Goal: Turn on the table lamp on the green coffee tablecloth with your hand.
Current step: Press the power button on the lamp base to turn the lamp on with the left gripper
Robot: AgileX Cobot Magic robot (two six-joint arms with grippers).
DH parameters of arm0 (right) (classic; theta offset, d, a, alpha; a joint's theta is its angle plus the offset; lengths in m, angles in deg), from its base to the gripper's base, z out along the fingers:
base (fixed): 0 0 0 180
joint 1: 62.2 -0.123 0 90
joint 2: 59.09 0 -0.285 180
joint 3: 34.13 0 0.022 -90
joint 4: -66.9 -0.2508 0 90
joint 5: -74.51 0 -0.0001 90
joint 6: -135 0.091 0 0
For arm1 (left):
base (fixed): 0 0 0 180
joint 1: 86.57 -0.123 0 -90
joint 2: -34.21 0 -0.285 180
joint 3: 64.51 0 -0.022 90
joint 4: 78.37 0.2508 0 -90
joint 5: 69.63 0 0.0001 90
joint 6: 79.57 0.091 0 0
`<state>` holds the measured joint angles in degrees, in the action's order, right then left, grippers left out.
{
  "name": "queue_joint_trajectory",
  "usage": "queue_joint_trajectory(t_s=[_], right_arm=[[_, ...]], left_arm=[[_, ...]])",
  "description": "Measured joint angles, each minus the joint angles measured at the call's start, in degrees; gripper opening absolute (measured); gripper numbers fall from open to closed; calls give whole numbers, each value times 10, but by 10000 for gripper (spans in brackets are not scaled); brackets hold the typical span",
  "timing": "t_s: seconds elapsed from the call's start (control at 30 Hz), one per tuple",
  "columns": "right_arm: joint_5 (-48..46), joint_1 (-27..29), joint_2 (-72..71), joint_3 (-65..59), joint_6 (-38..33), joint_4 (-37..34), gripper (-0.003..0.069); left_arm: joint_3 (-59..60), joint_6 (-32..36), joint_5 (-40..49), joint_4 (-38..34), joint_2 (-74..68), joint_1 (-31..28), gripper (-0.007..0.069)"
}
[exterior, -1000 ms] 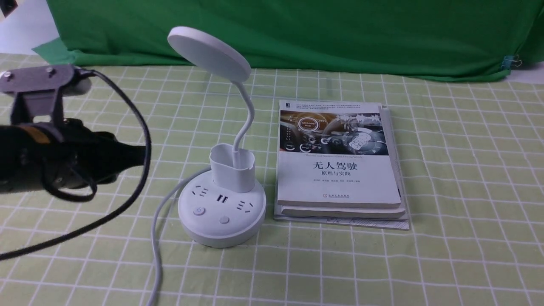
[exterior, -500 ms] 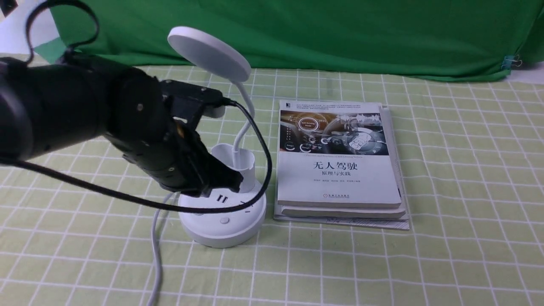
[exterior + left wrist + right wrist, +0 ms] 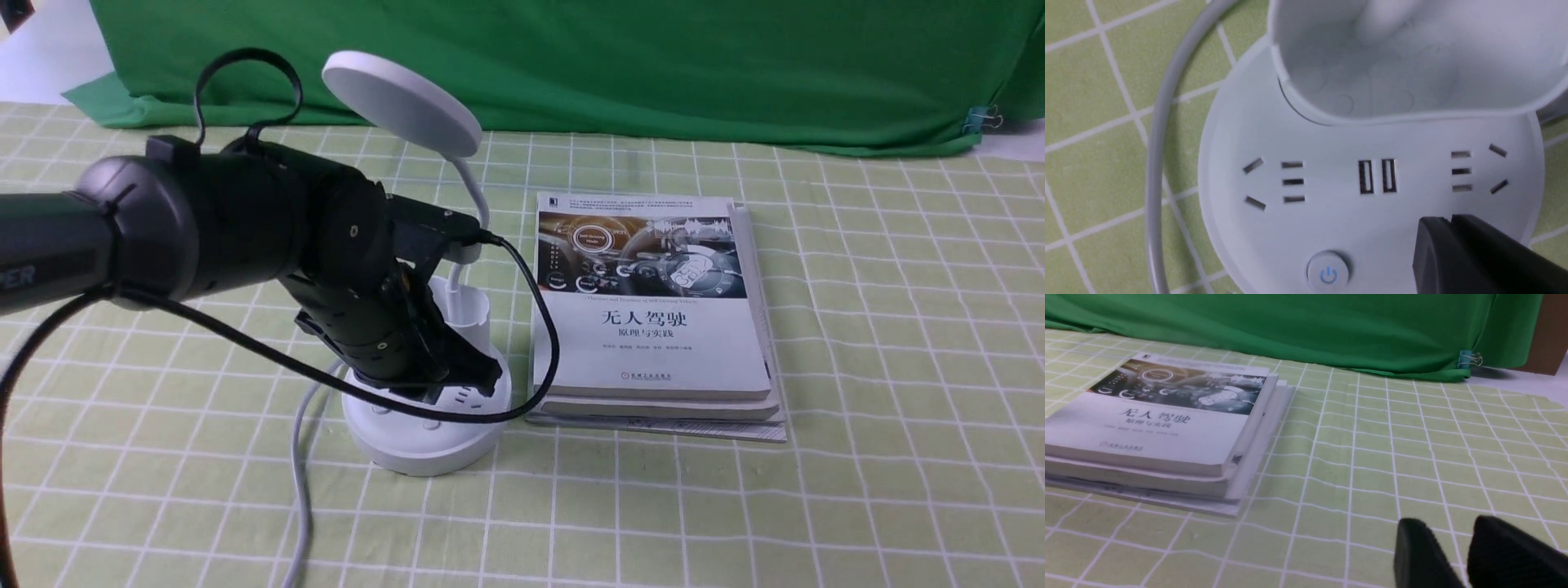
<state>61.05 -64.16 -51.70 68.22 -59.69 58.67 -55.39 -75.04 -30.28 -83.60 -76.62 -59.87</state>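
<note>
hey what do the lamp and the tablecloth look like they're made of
Lamp: probably smooth white plastic with a satin finish, judging by its moulded cup and soft sheen.
Tablecloth: perhaps matte woven fabric, since its grid lines ripple, though coated cloth is possible.

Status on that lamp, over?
Left tool shut, above lamp base; nothing held. Power button visible, unobstructed in wrist view.

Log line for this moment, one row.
black left gripper shut, empty | over white round lamp base | round white power button uncovered
</note>
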Motion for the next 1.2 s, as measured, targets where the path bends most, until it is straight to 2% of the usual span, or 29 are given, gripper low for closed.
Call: queue_joint_trajectory(t_s=[0.47, 1.2], right_arm=[[0, 0, 0, 0, 0, 0, 245], [0, 0, 0, 0, 0, 0, 245]], left_arm=[[11, 6, -13, -2, -9, 6, 6], [74, 4, -109, -7, 10, 7, 6]])
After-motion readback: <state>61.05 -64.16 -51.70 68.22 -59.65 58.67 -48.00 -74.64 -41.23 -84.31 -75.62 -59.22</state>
